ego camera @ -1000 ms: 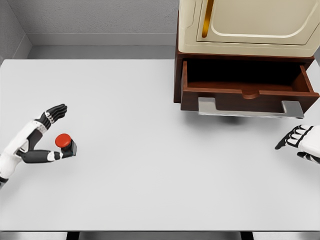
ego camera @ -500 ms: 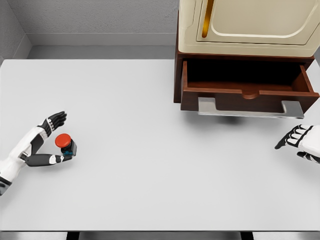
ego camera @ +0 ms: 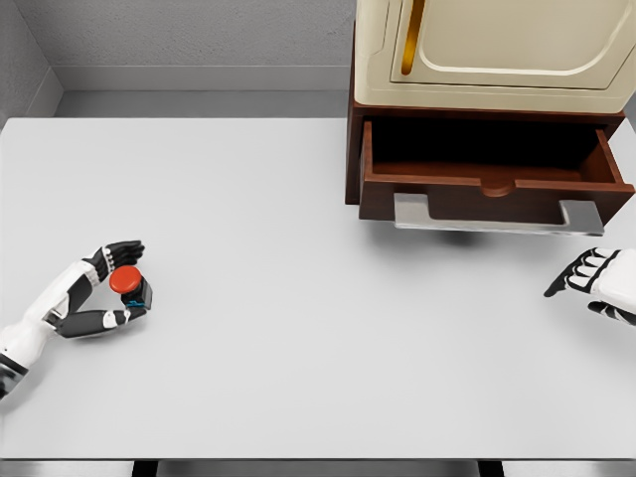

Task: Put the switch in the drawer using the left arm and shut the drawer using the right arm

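**Left hand cups the switch at the counter's far left**

The switch sits on the white counter at about 9 o'clock, well apart from the open drawer up at 2 o'clock. It is a small dark box topped by a round red button. It looks light and rigid, with hard smooth sides that could slip, so the best hold is probably across the dark base, below the button, not on the cap itself. The left hand curls around it, fingers above and thumb below, touching or nearly so; whether the grip is firm cannot be told. The right hand rests at 3 o'clock below the drawer's metal handle, fingers relaxed and holding nothing.
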